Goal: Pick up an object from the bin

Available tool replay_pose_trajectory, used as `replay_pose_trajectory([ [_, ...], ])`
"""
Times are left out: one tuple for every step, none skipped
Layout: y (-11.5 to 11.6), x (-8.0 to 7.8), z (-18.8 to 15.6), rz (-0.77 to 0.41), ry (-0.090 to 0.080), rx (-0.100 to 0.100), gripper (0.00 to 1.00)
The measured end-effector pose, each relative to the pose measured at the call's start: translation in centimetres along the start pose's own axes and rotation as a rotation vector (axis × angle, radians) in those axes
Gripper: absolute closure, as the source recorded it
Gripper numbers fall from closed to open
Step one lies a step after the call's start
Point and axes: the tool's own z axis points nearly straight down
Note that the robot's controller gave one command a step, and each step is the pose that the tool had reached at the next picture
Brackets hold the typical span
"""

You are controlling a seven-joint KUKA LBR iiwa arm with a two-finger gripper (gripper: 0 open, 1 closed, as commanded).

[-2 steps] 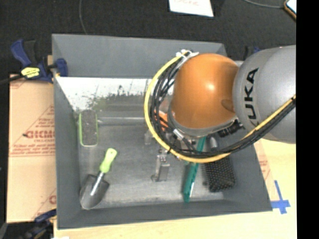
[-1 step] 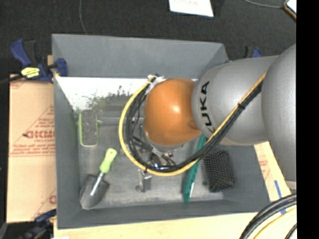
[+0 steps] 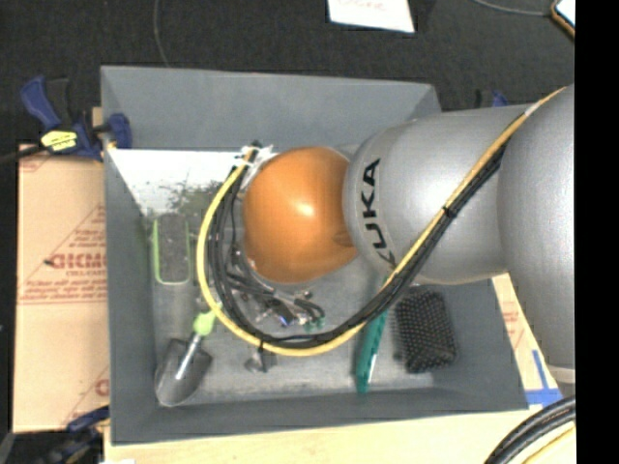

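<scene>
The arm (image 3: pixel 455 201), silver and broad, is nearest the lens and covers the right half of the bin (image 3: pixel 290 100). Black letters on it read KUKA. Its orange cover (image 3: pixel 295 211) sits over the bin's middle, with a yellow cable (image 3: pixel 208 249) and some black ones looped round its left and lower sides. Under the cover the gripper (image 3: pixel 279 309) hangs low over the middle of the floor. Whether it is open or closed I cannot tell.

The nearest thing to the gripper is a dark bit (image 3: pixel 256 361), just below it in the view on bare floor and too small to name. To the left, a grey scoop (image 3: pixel 182 370) lies near the front-left corner, its green end pointing up toward the yellow cable. Farther back, a green-framed block (image 3: pixel 172 249) lies lengthwise close to the left wall. To the right, a green pen (image 3: pixel 368 351) lies nearly straight up and down in the view, its upper end under the cable. Just right of it is a black bumpy pad (image 3: pixel 426 332), its top tucked beneath the arm.

The front strip of floor between scoop and pen is open apart from the dark bit. Dark specks (image 3: pixel 184 196) dot the back-left floor. Beyond the bin's back wall lies a white slip (image 3: pixel 370 6) whose writing is too faint to read.
</scene>
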Motion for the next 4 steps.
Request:
replay_pose_trajectory([
  [-0.2,-3.1,2.9,-0.164,0.007,-0.001,0.0],
  [-0.3,-5.4,9.2,-0.62,-0.002,0.001,0.0],
  [-0.1,-4.5,9.1,-0.483,0.004,-0.002,1.0],
  [-0.1,-4.5,9.1,-0.482,0.004,-0.002,1.0],
])
